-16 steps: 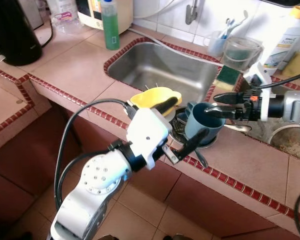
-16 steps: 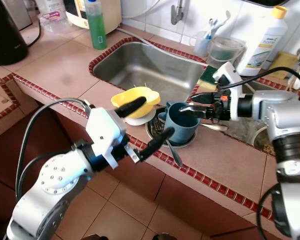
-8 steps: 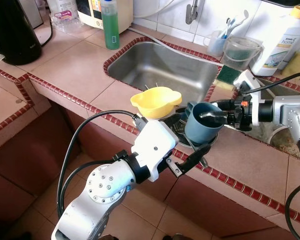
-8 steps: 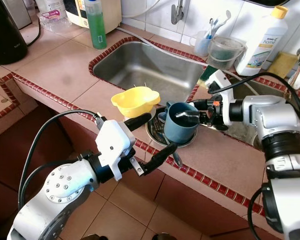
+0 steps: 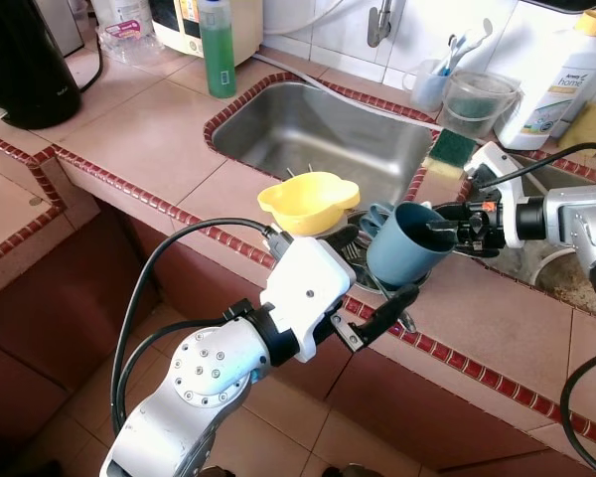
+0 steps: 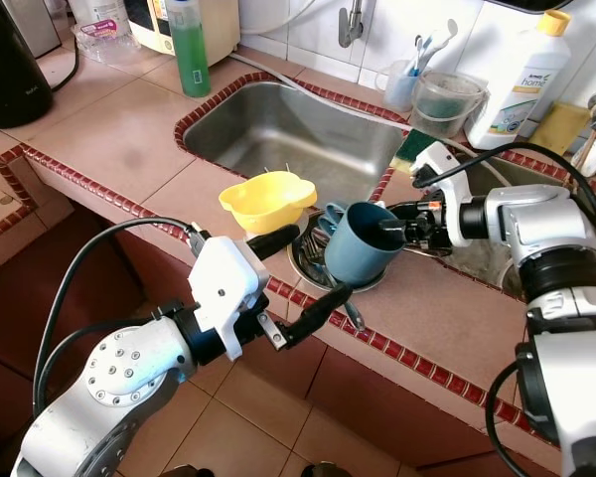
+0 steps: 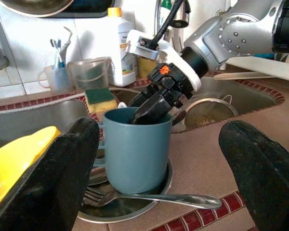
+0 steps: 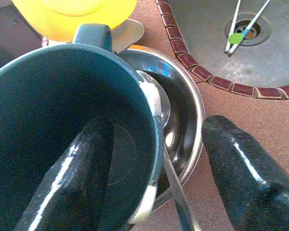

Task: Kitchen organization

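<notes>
One blue-green plastic mug [image 6: 356, 244] tips over the round shiny metal bowl [image 8: 185, 103] on the brown tiled tabletop [image 5: 149, 134]. The right pincer [image 6: 405, 225] is open astride its rim, one finger inside. A yellow plastic bowl [image 6: 268, 199] sits just beside the metal bowl. The left pincer [image 6: 298, 273] hangs wide open near it, holding nothing.

Home kitchen: steel sink [image 5: 328, 134] sunk in tiled counter [image 5: 139, 139], tap [image 5: 380, 22], soap bottle [image 5: 218, 50], sponge [image 5: 449, 152], kettle [image 5: 25, 65].
</notes>
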Motion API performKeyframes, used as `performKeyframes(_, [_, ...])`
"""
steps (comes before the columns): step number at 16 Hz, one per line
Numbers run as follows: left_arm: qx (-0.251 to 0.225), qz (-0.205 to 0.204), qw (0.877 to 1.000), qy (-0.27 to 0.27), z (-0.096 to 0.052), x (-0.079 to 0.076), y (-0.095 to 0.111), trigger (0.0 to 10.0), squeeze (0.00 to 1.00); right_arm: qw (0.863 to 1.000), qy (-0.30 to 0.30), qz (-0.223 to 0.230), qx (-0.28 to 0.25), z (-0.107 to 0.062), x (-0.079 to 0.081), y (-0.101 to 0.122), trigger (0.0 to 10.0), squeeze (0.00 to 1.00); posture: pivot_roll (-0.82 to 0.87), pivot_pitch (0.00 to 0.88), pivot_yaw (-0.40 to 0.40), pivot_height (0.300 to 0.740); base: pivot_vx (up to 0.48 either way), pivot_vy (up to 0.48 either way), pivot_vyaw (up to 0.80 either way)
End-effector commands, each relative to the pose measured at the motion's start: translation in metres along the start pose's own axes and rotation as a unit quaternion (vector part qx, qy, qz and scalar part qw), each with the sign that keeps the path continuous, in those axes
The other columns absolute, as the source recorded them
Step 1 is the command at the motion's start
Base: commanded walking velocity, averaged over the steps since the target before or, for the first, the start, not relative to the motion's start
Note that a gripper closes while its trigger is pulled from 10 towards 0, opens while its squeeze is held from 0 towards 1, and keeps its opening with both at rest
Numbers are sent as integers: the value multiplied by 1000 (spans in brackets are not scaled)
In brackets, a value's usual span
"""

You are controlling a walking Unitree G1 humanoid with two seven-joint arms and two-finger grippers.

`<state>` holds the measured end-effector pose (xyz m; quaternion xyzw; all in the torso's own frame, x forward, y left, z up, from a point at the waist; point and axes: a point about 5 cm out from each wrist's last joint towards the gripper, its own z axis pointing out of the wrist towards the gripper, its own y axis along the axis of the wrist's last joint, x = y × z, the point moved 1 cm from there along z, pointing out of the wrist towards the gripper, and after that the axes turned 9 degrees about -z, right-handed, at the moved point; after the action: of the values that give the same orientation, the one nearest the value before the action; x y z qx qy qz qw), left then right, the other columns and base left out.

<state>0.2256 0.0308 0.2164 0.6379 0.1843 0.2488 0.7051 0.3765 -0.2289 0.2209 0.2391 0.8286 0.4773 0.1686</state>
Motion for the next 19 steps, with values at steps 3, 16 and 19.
performKeyframes(3, [-10, 2, 1000, -2, 0, -3, 7, 10000, 0, 1000, -22, -7, -7, -3, -6, 9, 0, 0, -145, 206, -74, 740, 0, 0, 0])
performKeyframes(16, [-16, 6, 1000, 10, 2, -1, 9, 10000, 0, 999, -36, -24, -2, 0, -9, 16, 0, 0, -138, 203, -84, 740, 0, 0, 0])
performKeyframes(19, [-17, 3, 1000, 9, 2, -1, 9, 10000, 0, 999, -36, -24, -5, 0, -10, 20, 0, 0, -139, 193, -85, 740, 0, 0, 0])
